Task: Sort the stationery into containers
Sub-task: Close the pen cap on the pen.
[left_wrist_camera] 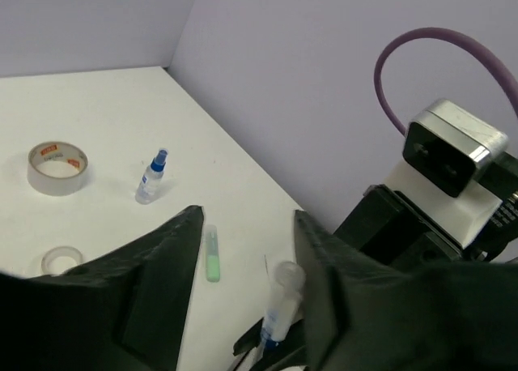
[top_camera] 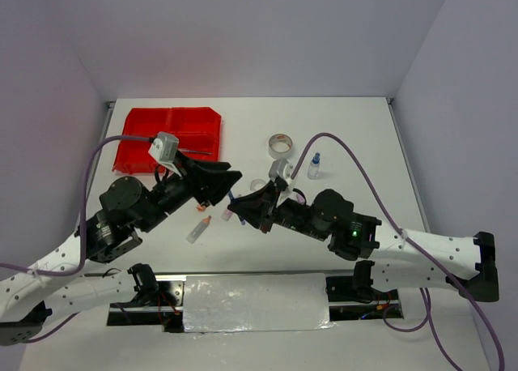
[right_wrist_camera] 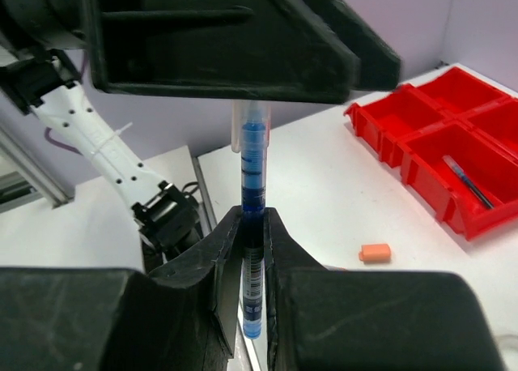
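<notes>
Behind the left gripper's [left_wrist_camera: 247,217] fingers, off to their outer side, sits the red tray [top_camera: 133,154], with one dark pen [right_wrist_camera: 468,179] lying in a compartment. Those fingers are spread wide and grasp nothing. The capped top of the blue pen [right_wrist_camera: 252,156] rises into the gap between them, nearer one finger than the other. Just beneath, the right gripper [right_wrist_camera: 252,215] is clenched on that pen's lower barrel and holds it upright off the table [top_camera: 356,120]. This reads as a handover, the pen bound for the tray.

To do it well, the left fingers should close squarely on the bare barrel above the right fingertips, with the pen centred first. The right fingers ought to let go only once that grip is firm, then back straight out so they don't drag the pen askew.

For the carry, the tray's near rim wants clearing, and the side wall [top_camera: 48,104] stands just beyond it. Room is tightest where the two grippers meet, close to touching. Past the left fingertips lie a green marker [left_wrist_camera: 212,256], then a clear tape ring [left_wrist_camera: 61,260], a blue-capped bottle [left_wrist_camera: 151,176] and a grey tape roll [left_wrist_camera: 57,167], all well apart from the exchange.
</notes>
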`<state>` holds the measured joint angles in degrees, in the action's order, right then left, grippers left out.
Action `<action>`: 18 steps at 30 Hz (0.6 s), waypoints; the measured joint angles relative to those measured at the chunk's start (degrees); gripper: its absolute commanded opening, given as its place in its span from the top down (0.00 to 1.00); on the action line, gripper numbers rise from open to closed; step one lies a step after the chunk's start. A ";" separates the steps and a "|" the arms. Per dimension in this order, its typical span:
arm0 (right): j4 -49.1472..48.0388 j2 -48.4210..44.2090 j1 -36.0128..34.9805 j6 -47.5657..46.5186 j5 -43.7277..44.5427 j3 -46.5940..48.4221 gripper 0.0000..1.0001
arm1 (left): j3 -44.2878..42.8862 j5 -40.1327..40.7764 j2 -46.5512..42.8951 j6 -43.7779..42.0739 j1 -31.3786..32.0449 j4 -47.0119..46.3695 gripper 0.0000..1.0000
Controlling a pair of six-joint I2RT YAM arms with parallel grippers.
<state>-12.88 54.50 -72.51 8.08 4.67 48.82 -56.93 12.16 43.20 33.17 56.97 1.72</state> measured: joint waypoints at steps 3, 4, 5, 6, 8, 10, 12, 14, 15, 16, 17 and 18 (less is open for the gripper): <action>-1.09 -0.57 -0.37 0.26 -0.44 -0.68 1.00 | -0.94 -0.02 0.92 -0.37 -0.02 1.05 0.28; -1.36 -0.85 -0.48 0.44 -0.37 -0.94 1.00 | -0.98 -0.13 1.11 -0.31 -0.02 1.25 0.28; -1.40 -1.11 -0.52 0.50 -0.22 -1.20 1.00 | -0.98 -0.31 1.31 -0.28 -0.02 1.40 0.28; -1.44 -1.31 -0.55 0.66 0.09 -1.51 1.00 | -0.98 -0.48 1.40 -0.31 -0.02 1.68 0.28; -1.46 -1.40 -0.63 0.92 0.92 -1.62 1.00 | -0.98 -0.68 1.40 -0.26 -0.02 2.27 0.27; -1.49 -1.40 -0.66 1.07 1.95 -1.62 1.00 | -0.98 -0.94 1.33 -0.17 -0.02 2.60 0.31; -1.46 -1.38 -0.66 1.07 2.91 -1.62 1.00 | -0.98 -1.40 1.22 0.00 -0.02 2.80 0.37; -1.42 -1.38 -0.66 1.09 3.74 -1.62 1.00 | -0.98 -2.01 0.92 0.00 -0.04 2.86 0.37; -1.46 -1.38 -0.70 1.09 4.24 -1.60 1.00 | -0.98 -2.14 0.66 0.02 -0.04 2.99 0.36; -1.46 -1.38 -0.70 1.09 4.76 -1.60 1.00 | -0.96 -2.27 0.39 0.02 -0.04 3.02 0.37; -1.46 -1.33 -0.72 1.09 5.14 -1.60 1.00 | -0.96 -2.60 -0.04 0.00 -0.04 2.99 0.40; -1.46 -1.20 -0.72 1.09 5.44 -1.60 1.00 | -0.94 -2.97 -0.46 0.00 -0.07 2.95 0.48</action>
<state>-14.35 53.30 -73.23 9.17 10.11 47.22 -57.87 9.19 42.74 33.17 56.90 4.67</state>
